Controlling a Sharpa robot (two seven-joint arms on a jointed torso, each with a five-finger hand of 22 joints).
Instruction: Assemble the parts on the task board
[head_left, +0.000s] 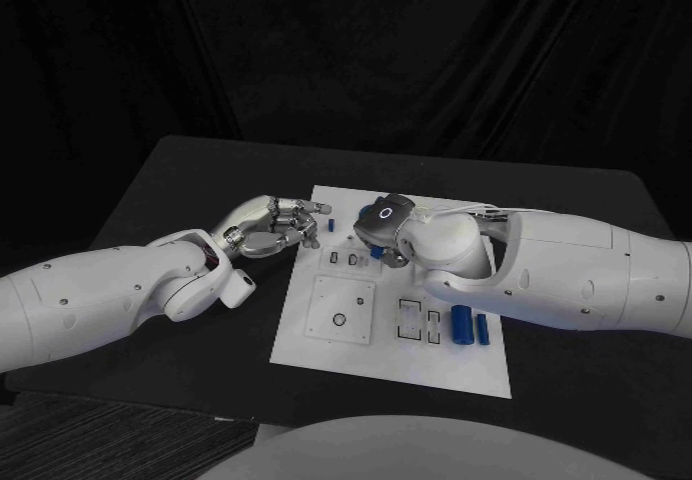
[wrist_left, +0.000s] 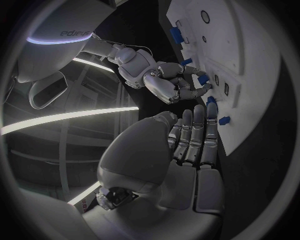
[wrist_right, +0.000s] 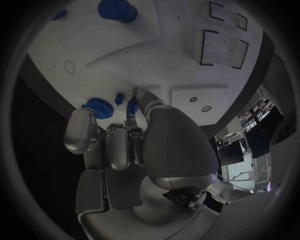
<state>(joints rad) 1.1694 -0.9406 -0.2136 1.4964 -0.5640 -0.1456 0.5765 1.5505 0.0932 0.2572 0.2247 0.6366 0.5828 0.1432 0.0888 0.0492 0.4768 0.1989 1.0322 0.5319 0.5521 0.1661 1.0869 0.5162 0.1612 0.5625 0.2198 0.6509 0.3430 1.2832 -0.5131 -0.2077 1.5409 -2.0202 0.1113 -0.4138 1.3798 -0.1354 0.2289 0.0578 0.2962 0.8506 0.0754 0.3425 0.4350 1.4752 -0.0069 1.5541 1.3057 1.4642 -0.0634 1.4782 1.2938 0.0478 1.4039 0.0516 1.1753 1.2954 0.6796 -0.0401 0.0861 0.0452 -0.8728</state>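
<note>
Right hand (wrist_left: 175, 85): pinches a small blue plastic part (wrist_left: 203, 80) over the flat white task board (head_left: 433, 370).
Left hand (head_left: 274, 225): fingers apart, holding nothing, beside the board's edge.
Risk: a tilted part may jam or slip from the fingertips.

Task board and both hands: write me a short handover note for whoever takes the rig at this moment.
Left hand: at the far left edge of the flat white task board, fingers loosely extended, holding nothing.
Right hand: over the far middle of the board, fingertips pinching a small blue part well above the board surface.
Parts: two blue cylinders lie loose side by side near the board's right edge; another small blue piece sits near the far edge by the left hand.
Done: cannot tell which pieces are fully seated.
Left: seat the pinched part, then place the two loose cylinders.
</note>
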